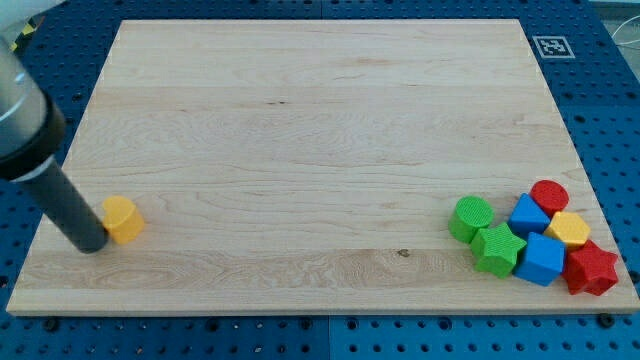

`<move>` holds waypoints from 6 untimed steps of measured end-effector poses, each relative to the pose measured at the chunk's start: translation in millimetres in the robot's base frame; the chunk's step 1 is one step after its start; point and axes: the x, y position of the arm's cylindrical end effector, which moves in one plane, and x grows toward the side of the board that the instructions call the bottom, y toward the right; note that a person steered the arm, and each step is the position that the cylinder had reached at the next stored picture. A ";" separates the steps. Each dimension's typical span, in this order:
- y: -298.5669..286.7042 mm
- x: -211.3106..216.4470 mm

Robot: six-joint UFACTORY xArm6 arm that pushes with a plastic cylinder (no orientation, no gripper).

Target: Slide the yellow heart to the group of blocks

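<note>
The yellow heart lies near the board's left edge, low in the view. My tip rests on the board just left of it and slightly below, touching or almost touching it. The group of blocks sits at the board's bottom right: a green cylinder, a green star, a blue block, a blue cube, a red cylinder, a yellow hexagon and a red star, all packed close together.
The wooden board lies on a blue perforated table. A black and white marker tag sits off the board's top right corner. The arm's dark rod slants in from the view's top left.
</note>
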 end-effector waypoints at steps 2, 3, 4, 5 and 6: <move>60.3 0.0; 66.1 0.0; 44.9 0.0; 17.5 0.0; 2.8 -1.5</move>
